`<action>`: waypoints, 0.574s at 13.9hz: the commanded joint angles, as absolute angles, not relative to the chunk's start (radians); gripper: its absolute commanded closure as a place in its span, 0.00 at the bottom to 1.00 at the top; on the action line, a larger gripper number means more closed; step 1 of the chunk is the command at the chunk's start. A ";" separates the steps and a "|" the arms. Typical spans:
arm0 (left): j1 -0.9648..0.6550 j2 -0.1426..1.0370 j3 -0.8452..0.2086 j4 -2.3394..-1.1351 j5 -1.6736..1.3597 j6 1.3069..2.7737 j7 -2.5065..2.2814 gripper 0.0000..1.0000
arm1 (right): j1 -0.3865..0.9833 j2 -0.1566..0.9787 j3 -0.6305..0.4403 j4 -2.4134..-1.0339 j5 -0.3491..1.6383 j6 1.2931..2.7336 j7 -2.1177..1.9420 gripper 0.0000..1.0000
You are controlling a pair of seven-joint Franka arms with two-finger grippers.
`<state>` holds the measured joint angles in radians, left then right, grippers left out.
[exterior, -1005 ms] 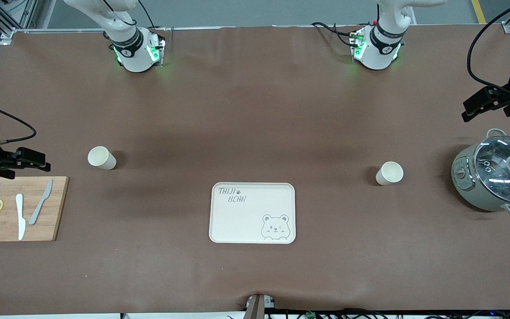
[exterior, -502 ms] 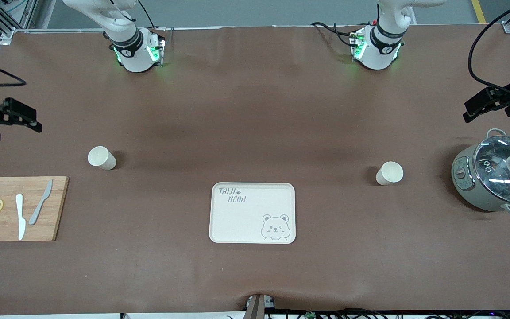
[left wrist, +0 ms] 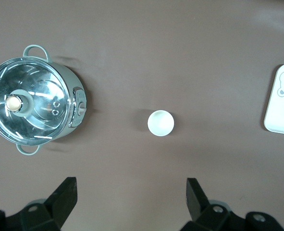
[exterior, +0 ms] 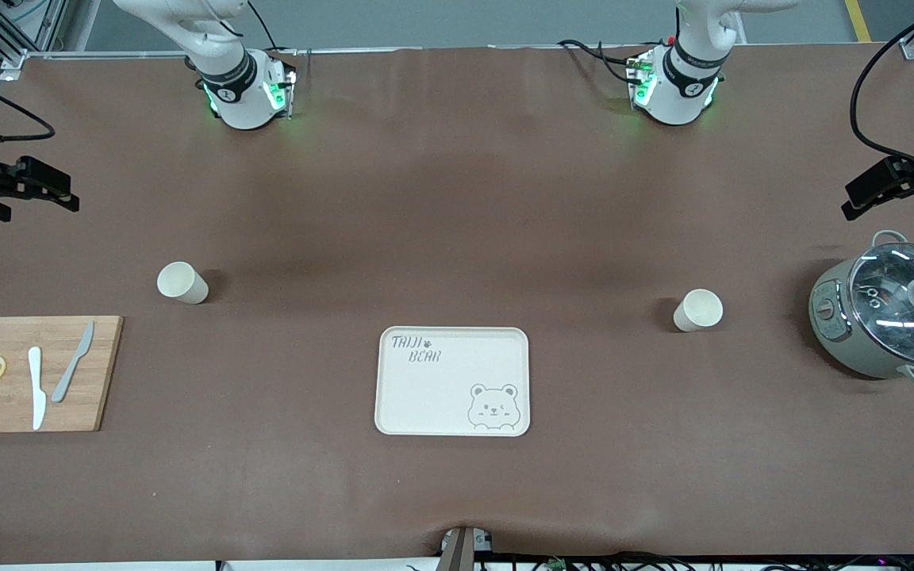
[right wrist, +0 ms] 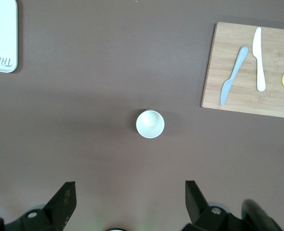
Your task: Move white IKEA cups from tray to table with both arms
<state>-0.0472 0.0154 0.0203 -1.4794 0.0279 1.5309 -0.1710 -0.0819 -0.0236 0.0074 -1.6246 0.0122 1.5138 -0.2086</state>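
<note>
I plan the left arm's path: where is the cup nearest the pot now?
The cup stands upright on the table between the pot and the tray, toward the left arm's end.

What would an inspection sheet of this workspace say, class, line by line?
Surface: brown table, flat, no spills seen.
Job's things: one white cup upright toward the right arm's end; second white cup upright toward the left arm's end; both off the bear-printed tray, which holds nothing.
Clutter: cutting board with two knives and lemon slices; lidded pot.
Grippers: right hand open, up in the air, holding nothing; left hand open above the table near the pot.
Cables: black cables trail from both arms.
Surroundings: arm bases with green lights.
</note>
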 commanded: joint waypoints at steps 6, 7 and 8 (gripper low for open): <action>-0.060 0.000 -0.012 -1.489 0.044 1.536 -0.153 0.00 | -0.094 -0.061 0.026 -1.609 -0.026 1.473 -0.207 0.00; -0.058 0.000 -0.014 -1.489 0.044 1.534 -0.152 0.00 | -0.092 -0.061 0.026 -1.608 -0.028 1.474 -0.207 0.00; -0.063 0.003 -0.015 -1.488 0.043 1.534 -0.152 0.00 | -0.092 -0.060 0.025 -1.608 -0.026 1.476 -0.207 0.00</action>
<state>-0.0604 0.0152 -0.0084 -1.4794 0.0279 1.5309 -0.1706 -0.0860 -0.0528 0.0163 -1.6137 -0.0049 1.4813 -0.2085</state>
